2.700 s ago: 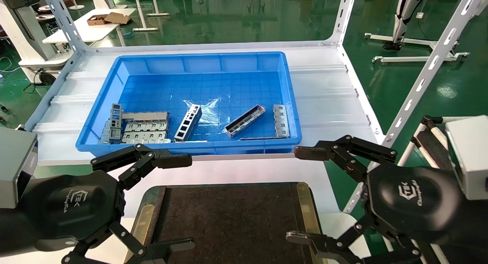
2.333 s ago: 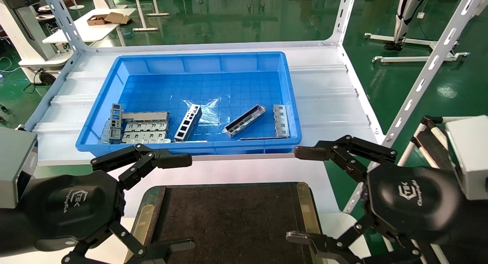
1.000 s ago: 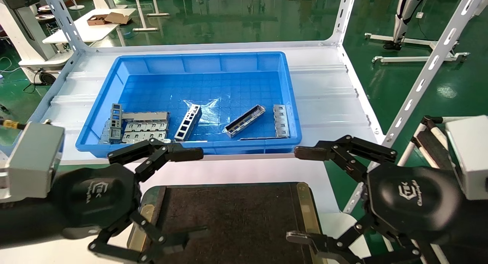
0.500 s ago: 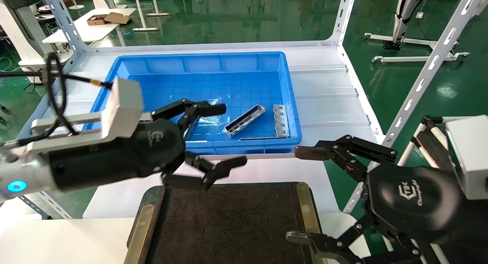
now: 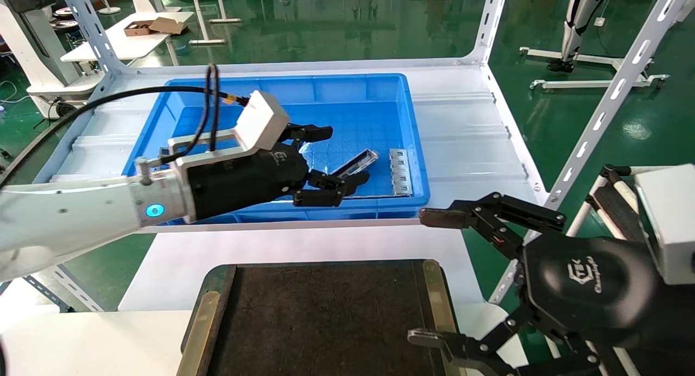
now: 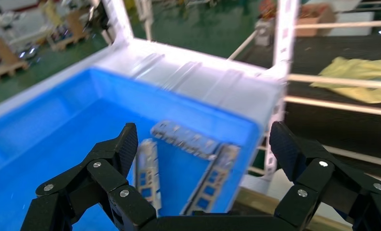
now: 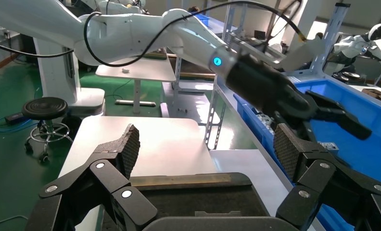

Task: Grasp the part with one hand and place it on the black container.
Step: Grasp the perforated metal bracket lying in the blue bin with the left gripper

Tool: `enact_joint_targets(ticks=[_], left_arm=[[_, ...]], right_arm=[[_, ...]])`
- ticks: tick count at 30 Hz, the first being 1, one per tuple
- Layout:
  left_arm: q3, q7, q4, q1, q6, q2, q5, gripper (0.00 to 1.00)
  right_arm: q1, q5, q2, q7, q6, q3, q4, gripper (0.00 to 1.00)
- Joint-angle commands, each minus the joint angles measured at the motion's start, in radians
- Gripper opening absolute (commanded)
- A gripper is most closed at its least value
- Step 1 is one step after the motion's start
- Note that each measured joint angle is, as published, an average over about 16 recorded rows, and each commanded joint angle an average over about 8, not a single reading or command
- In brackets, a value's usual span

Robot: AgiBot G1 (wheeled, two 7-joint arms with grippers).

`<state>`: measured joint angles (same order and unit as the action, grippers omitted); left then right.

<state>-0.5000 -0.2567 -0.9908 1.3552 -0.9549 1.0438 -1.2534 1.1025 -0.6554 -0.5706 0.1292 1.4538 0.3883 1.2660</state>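
The part, a slim grey channel, lies slanted in the right half of the blue bin. It shows blurred in the left wrist view. My left gripper is open and empty above the bin, just left of the part. Its lower finger hides the part's near end. In the left wrist view the left gripper stands wide open above the parts. The black container lies at the front; it also shows in the right wrist view. My right gripper is open and parked at its right edge.
A flat perforated plate lies by the bin's right wall, and another grey piece leans along the front wall. My left hand hides the ladder-like piece and the stack at the bin's left. White slotted frame posts stand at the right.
My left arm has swung from beside the black container, forward and right over the blue bin, and now reaches for the part. Its gripper stays open. The right arm has not moved.
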Motion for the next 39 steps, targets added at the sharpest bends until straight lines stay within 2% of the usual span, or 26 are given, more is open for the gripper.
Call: enact_joint_targets(ticks=[1,9,17,18,19,20,21,25,26,27,28,29,39], left_arm=[[-0.015,-0.004,0.044,0.017,0.032,0.031,-0.032,1.00],[-0.049,0.026,0.247,0.081,0.132,0.145,-0.109,1.00],[-0.063,0.107,0.471,0.146,0.203,0.262,-0.141,1.00],[-0.064,0.118,0.494,0.152,0.208,0.273,-0.141,1.00],[-0.064,0.129,0.514,0.158,0.213,0.282,-0.140,0.97],[-0.065,0.139,0.533,0.163,0.217,0.290,-0.138,0.92],[-0.066,0.148,0.548,0.167,0.221,0.296,-0.134,0.83],[-0.077,0.171,0.588,0.177,0.238,0.312,-0.114,0.33],[-0.081,0.174,0.593,0.178,0.243,0.314,-0.108,0.21],[-0.087,0.176,0.598,0.179,0.247,0.316,-0.102,0.11],[-0.094,0.177,0.602,0.180,0.252,0.317,-0.096,0.03],[-0.101,0.178,0.605,0.180,0.257,0.318,-0.090,0.00],[-0.191,0.171,0.634,0.190,0.307,0.323,-0.021,0.00]], right_arm=[[0.000,0.000,0.000,0.000,0.000,0.000,0.000,1.00],[0.000,0.000,0.000,0.000,0.000,0.000,0.000,1.00],[0.000,0.000,0.000,0.000,0.000,0.000,0.000,1.00],[0.000,0.000,0.000,0.000,0.000,0.000,0.000,0.98],[0.000,0.000,0.000,0.000,0.000,0.000,0.000,0.93],[0.000,0.000,0.000,0.000,0.000,0.000,0.000,0.82],[0.000,0.000,0.000,0.000,0.000,0.000,0.000,0.70],[0.000,0.000,0.000,0.000,0.000,0.000,0.000,0.20],[0.000,0.000,0.000,0.000,0.000,0.000,0.000,0.09],[0.000,0.000,0.000,0.000,0.000,0.000,0.000,0.02],[0.000,0.000,0.000,0.000,0.000,0.000,0.000,0.00],[0.000,0.000,0.000,0.000,0.000,0.000,0.000,0.00],[0.000,0.000,0.000,0.000,0.000,0.000,0.000,0.00]])
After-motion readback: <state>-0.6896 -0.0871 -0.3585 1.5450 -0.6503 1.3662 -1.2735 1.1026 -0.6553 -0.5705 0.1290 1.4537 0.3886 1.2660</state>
